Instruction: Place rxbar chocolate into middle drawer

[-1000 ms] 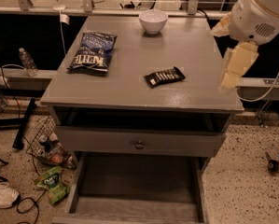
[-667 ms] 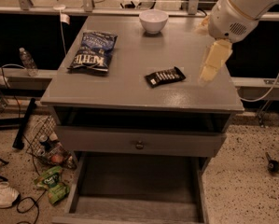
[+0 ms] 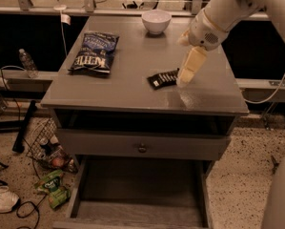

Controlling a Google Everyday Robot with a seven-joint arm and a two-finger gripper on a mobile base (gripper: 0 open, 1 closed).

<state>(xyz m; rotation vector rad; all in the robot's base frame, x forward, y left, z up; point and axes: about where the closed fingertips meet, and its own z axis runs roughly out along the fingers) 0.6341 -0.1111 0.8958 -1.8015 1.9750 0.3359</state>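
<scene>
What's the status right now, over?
Gripper low beside rxbar chocolate on tabletop. Bar flat, not picked up. Middle drawer open below, nothing blocking.

Legible: "KETTLE" in white on blue chip bag [image 3: 95, 52], left on counter [image 3: 127, 95]. Illegible: white lettering on rxbar chocolate [image 3: 162, 79], just left of hand [image 3: 184, 80].

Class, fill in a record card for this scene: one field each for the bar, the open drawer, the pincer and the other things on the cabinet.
rxbar chocolate: lies flat on the cabinet top, right of centre
middle drawer: pulled out, below the knobbed drawer front
pincer: low over the top at the bar's right end; contact unclear
chip bag: flat, left side
bowl: upright, back edge
task state: bar not yet in drawer
</scene>
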